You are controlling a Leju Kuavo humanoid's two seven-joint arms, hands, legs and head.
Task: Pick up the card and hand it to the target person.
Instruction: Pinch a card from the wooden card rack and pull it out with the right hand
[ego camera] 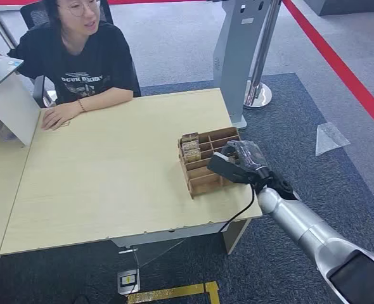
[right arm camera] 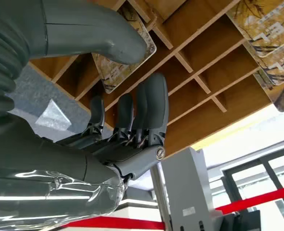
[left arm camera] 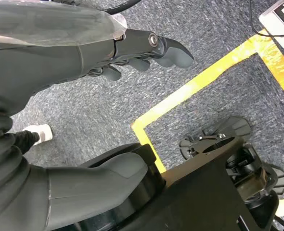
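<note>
Surfaces: mostly matt wood, plastic, carpet.
Table (ego camera: 108,171) pale smooth wood laminate; divider tray (ego camera: 205,180) raw brown board; cards (right arm camera: 267,21) glossy printed; right hand (right arm camera: 133,130) matt grey plastic under shiny clear film; forearm (ego camera: 297,221) brushed silver metal; carpet (left arm camera: 96,110) rough grey-blue pile; floor tape (left arm camera: 202,82) worn glossy yellow.

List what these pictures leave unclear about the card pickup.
- Grasp: in the right wrist view the right hand has its thumb over a card and fingers below; whether it is pinched cannot be told.
- Head view: the same hand covers the near compartments of the wooden tray.
- Print on the other cards: too small to read.
- Person: cut off by the top edge.
</note>
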